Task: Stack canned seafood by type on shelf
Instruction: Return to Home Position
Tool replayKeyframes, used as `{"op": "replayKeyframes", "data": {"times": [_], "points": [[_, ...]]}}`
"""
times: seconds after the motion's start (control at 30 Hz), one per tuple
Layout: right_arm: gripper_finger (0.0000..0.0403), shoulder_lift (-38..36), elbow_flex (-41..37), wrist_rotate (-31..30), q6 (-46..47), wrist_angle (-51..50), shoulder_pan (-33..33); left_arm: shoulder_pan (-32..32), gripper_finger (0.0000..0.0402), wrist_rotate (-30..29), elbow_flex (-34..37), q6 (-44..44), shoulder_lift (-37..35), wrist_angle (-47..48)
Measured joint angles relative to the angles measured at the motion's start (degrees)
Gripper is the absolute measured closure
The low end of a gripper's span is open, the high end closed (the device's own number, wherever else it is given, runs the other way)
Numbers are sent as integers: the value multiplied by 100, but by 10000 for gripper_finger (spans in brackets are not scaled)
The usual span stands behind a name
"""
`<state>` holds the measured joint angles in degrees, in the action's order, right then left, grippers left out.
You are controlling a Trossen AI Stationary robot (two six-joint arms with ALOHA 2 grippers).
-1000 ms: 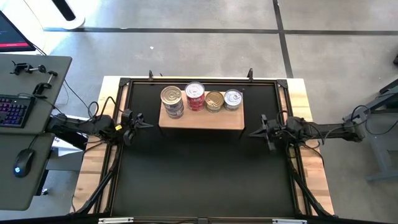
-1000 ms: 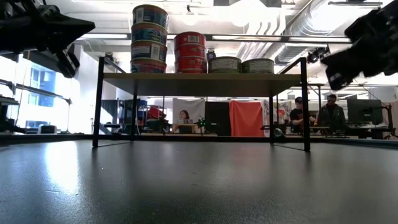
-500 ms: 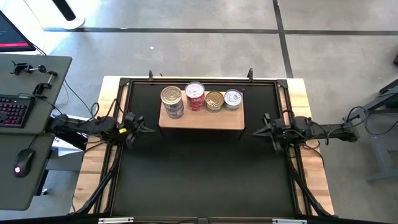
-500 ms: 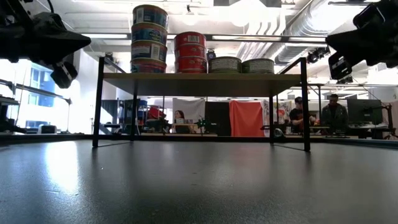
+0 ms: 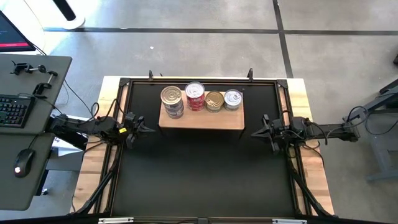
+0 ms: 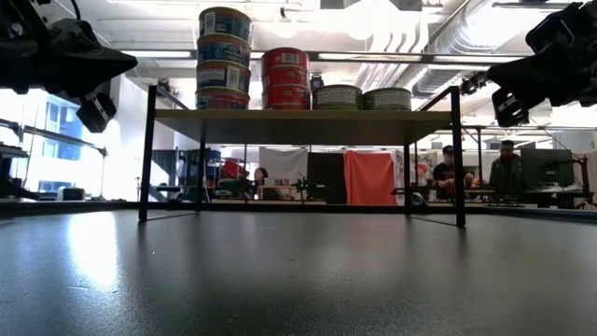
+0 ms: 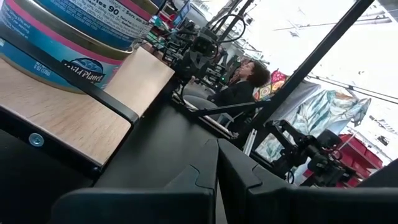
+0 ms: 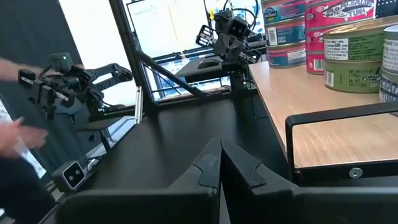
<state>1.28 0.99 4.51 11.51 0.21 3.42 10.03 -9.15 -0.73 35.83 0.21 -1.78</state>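
your cans [image 5: 194,96] sit stacked on the shelf [image 5: 202,119]. left end effector [image 5: 148,129] hangs beside one end, right end effector [image 5: 253,133] beside the other, both pressed together.

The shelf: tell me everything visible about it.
The shelf is a light-brown wooden board in a black frame on thin black legs, standing on the black table toward its far side. Cans stand four abreast along its far edge; its near part is bare. The left gripper and right gripper hang apart from its ends.

Blue cans [image 7: 56,50] cut off by edge, person [image 8: 15,134] blurred
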Motion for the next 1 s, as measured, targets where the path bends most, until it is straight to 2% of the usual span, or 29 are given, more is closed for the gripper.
{"op": "replayKeyframes", "data": {"times": [0.2, 0.37, 0.5, 1.0], "points": [[402, 0, 0, 0, 0, 0, 0, 2, 401, 2, 0, -85, 13, 2], [402, 0, 0, 0, 0, 0, 0, 2, 401, 0, 0, -1566, 13, 2], [402, 2, 0, 0, 0, 2, 0, 2, 401, 0, 0, -2059, 13, 2], [402, 2, 0, -2, 0, 2, 0, 2, 401, 0, 2, -2105, 13, 2]]}}
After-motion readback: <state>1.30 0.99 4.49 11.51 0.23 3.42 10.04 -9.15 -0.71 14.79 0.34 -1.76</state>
